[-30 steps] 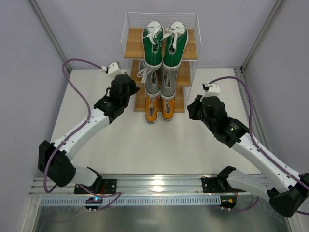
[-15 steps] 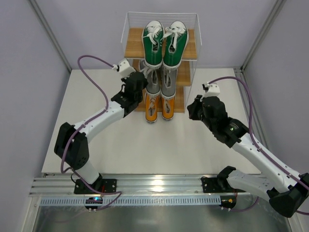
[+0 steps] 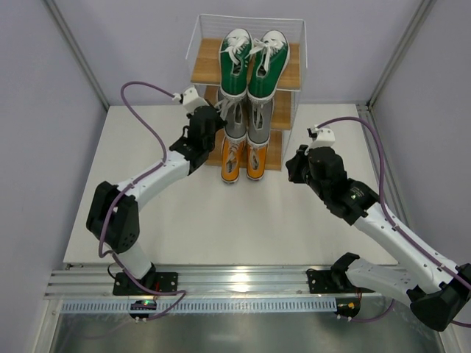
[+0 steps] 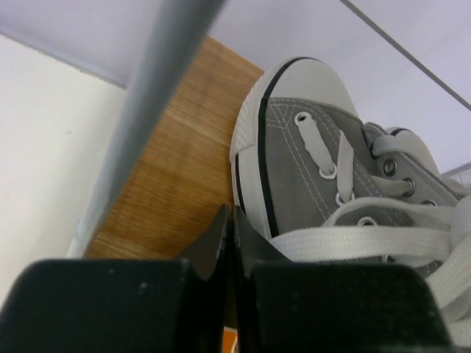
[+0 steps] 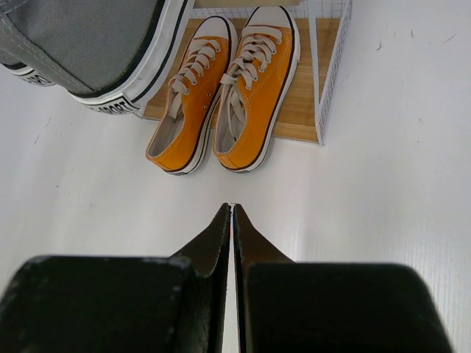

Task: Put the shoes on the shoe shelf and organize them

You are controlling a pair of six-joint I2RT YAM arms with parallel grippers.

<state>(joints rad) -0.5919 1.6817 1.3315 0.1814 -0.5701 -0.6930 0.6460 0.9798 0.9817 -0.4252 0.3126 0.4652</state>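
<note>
From my remote station: the white table (image 3: 191, 220) carries the shoe shelf (image 3: 206, 70) at its far edge, a three-tier stand of wooden boards inside a thin white wire frame.

My left arm (image 3: 147, 180) reaches across to the shelf's left side. My right arm (image 3: 383, 220) is bent over the table to the right of the shelf, well short of it.

All three pairs sit in one centre column with toes pointing away from me. The green pair (image 3: 250, 66) is on the top board, the grey pair (image 3: 246, 125) on the middle board and the orange pair (image 3: 243, 158) on the bottom board. The orange heels overhang the board's front edge onto the table.

My left claw (image 4: 229, 213) is clenched on nothing. It is over the middle board, with its tips just beside the white rubber rim of the left grey shoe, and I cannot tell whether they touch it. A blurred grey bar (image 4: 154, 95) crosses that wrist view on the left.

My right claw (image 5: 232, 209) is also clenched and empty. It hangs over bare table, pointing at the orange pair's heels and apart from them.
</note>
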